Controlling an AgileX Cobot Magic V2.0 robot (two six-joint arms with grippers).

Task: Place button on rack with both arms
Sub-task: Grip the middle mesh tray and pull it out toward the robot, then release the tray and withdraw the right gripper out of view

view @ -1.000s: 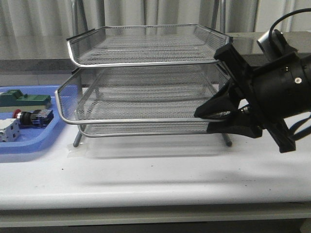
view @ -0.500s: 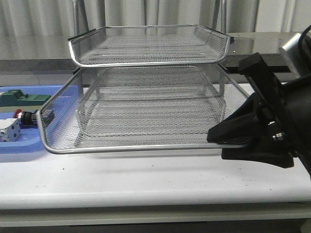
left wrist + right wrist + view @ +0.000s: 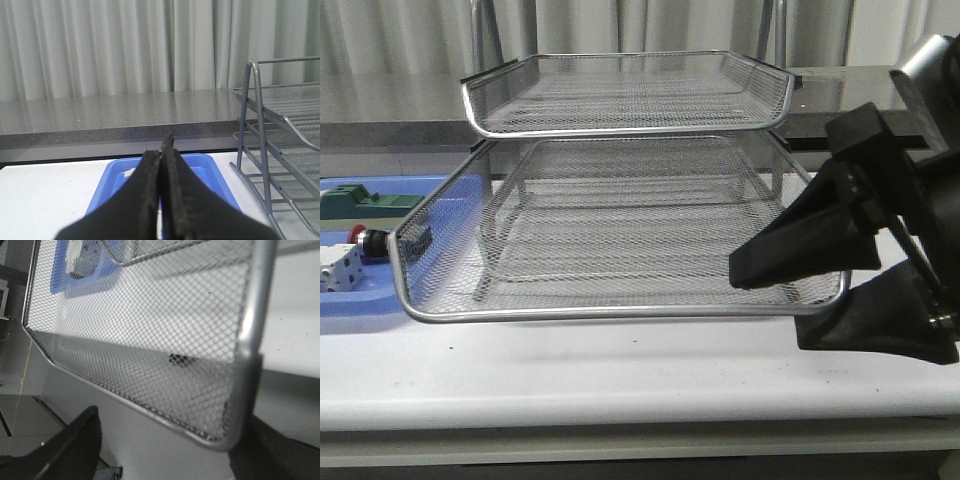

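Front view: my right jaws [image 3: 820,295] stand apart around the front right corner of the middle tray of the rack [image 3: 620,130]. One finger is above the rim and one below, and whether either presses the wire I cannot tell. That tray is slid well forward of the top one. The button [image 3: 370,240] lies on its side in the blue tray [image 3: 350,312] at the far left of the worktop [image 3: 620,370], half hidden behind the drawn-out tray's mesh corner. Its red head points left and its dark body runs right, so the long axis lies roughly across the view. Just beside it sits a white block [image 3: 340,268], and behind it a green part [image 3: 360,200].

Left wrist view: my left jaws [image 3: 161,200] are clenched flat together on nothing, hanging above the blue tray [image 3: 197,162], with the rack's legs and tiers [image 3: 270,145] off to one side. The button is not visible here.

Right wrist view: the tray's rim and mesh [image 3: 245,355] run between my parted right fingers, with the blue tray [image 3: 95,275] visible through the mesh.

I judge the button light, rigid and smooth, and likely to roll on its round body. I would pinch it across the black cylinder at mid-length, with the jaws square to its long axis, keeping off the domed head, which would slip.
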